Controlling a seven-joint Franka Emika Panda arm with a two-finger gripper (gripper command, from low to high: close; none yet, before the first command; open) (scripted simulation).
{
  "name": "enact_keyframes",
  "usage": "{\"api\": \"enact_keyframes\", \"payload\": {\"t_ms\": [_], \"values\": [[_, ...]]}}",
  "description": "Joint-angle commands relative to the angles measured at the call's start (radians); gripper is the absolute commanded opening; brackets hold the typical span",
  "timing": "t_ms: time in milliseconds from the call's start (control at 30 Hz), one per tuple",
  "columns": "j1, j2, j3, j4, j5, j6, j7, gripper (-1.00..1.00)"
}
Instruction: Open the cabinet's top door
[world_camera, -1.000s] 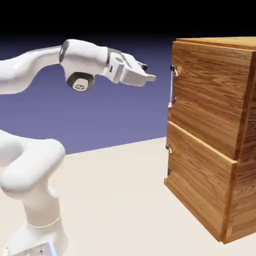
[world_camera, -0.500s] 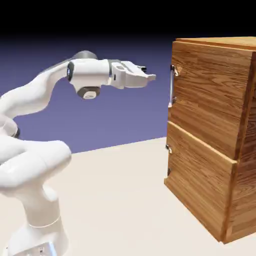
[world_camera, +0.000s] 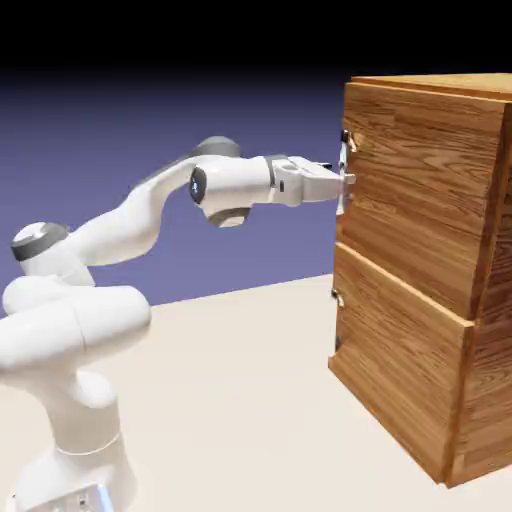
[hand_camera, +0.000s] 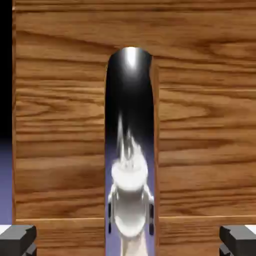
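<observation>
The cabinet (world_camera: 430, 250) of brown wood grain stands at the exterior view's right. Its top door (hand_camera: 60, 125) fills the hand view, with the vertical silver bar handle (hand_camera: 130, 125) running up the middle. My gripper (world_camera: 345, 181) is level, its tips at the handle (world_camera: 343, 175) on the cabinet's left edge. In the hand view the gripper (hand_camera: 128, 240) straddles the bar. The two grey fingertips (hand_camera: 17, 239) sit far out to either side, with clear gaps to the metal. The top door lies flush with the cabinet.
Below the top door is the lower wood panel (world_camera: 400, 380) with its own small handle (world_camera: 336, 320). The cabinet stands on a pale table (world_camera: 230, 400), and the arm's base rises at the lower left.
The arm has stretched out to the right and dropped a little. The hand went from well short of the cabinet to the top door's handle. The door has not moved.
</observation>
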Motion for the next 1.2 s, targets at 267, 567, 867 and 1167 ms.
{"api": "enact_keyframes", "payload": {"t_ms": [267, 567, 867, 1167], "values": [[0.162, -0.012, -0.100, -0.289, 0.072, -0.315, -0.189, -1.00], [0.189, -0.012, -0.283, -0.519, 0.011, -0.706, -0.317, -1.00], [0.022, -0.003, -0.447, -0.620, -0.064, -1.098, -0.373, -1.00], [-0.202, 0.195, -0.632, -0.618, -0.266, -1.489, -0.547, -1.00]]}}
